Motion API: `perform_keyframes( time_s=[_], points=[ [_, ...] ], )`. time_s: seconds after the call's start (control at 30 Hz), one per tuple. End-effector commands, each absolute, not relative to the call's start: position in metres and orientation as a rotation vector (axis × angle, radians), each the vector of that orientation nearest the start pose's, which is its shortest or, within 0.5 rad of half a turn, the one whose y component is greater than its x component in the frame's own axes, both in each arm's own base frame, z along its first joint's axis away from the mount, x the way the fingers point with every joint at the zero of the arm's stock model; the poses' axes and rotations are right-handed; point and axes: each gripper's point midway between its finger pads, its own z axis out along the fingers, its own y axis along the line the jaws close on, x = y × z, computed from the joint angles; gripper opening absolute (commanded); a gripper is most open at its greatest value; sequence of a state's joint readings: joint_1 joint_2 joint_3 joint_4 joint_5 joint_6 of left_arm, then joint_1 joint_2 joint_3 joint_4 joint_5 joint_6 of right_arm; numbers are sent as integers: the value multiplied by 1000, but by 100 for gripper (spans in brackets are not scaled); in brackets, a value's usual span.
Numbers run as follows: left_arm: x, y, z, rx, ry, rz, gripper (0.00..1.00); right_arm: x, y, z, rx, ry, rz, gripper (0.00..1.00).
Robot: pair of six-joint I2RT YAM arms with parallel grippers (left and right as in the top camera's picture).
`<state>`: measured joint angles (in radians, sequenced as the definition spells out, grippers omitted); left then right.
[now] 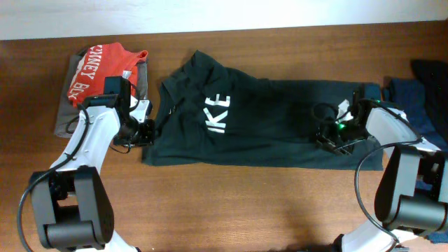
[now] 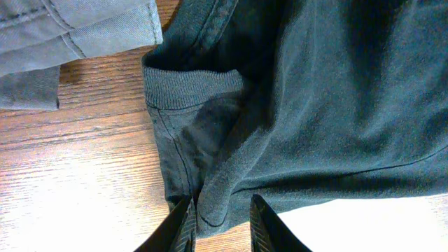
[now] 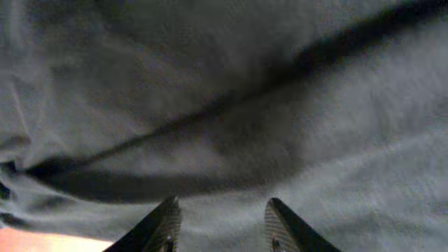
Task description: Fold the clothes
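Note:
The clothes [image 1: 280, 119], a very dark green-black T-shirt, lie across the middle of the table, folded lengthwise, with white letters "IKE" showing. My left gripper [image 1: 145, 133] is at the shirt's left edge. In the left wrist view its jaws [image 2: 220, 203] are part open over a bunched fold of the dark cloth [image 2: 336, 105], just below the ribbed collar [image 2: 192, 87]. My right gripper [image 1: 334, 137] rests over the shirt's right part. In the right wrist view it [image 3: 222, 203] stands open, with flat dark cloth [image 3: 210, 84] beneath and between its fingers and a dark crease ahead.
A red tee with white letters [image 1: 98, 70] lies on a grey garment [image 1: 66, 115] at the back left, close to my left arm. The grey garment [image 2: 70, 28] also shows in the left wrist view. Blue garments [image 1: 420, 91] sit at the right edge. Bare wooden table [image 1: 231, 203] runs along the front.

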<state>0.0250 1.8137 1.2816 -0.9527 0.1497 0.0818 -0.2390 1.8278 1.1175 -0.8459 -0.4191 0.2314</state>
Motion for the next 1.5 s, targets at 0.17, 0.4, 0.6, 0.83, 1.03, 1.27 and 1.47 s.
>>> perform_keyframes(
  time_s=[0.17, 0.4, 0.6, 0.83, 1.03, 1.27, 1.47],
  points=[
    [354, -19, 63, 95, 3000, -238, 26, 317, 9, 17, 755, 2972, 646, 44],
    [352, -20, 63, 95, 3005, -250, 26, 338, 9, 6, 844, 2838, 667, 19],
    [352, -20, 63, 95, 3005, -250, 26, 366, 8, 27, 803, 2729, 786, 4],
    [352, -20, 63, 95, 3005, -250, 26, 409, -2, 44, 674, 2554, 752, 4],
    [352, -20, 63, 95, 3005, -250, 26, 413, -6, 45, 669, 2534, 735, 57],
    [353, -23, 64, 111, 2999, -272, 32, 386, -53, 49, 741, 2555, 717, 58],
    [357, -30, 66, 149, 2968, -333, 39, 327, -127, 84, 978, 2517, 572, 56]
  ],
)
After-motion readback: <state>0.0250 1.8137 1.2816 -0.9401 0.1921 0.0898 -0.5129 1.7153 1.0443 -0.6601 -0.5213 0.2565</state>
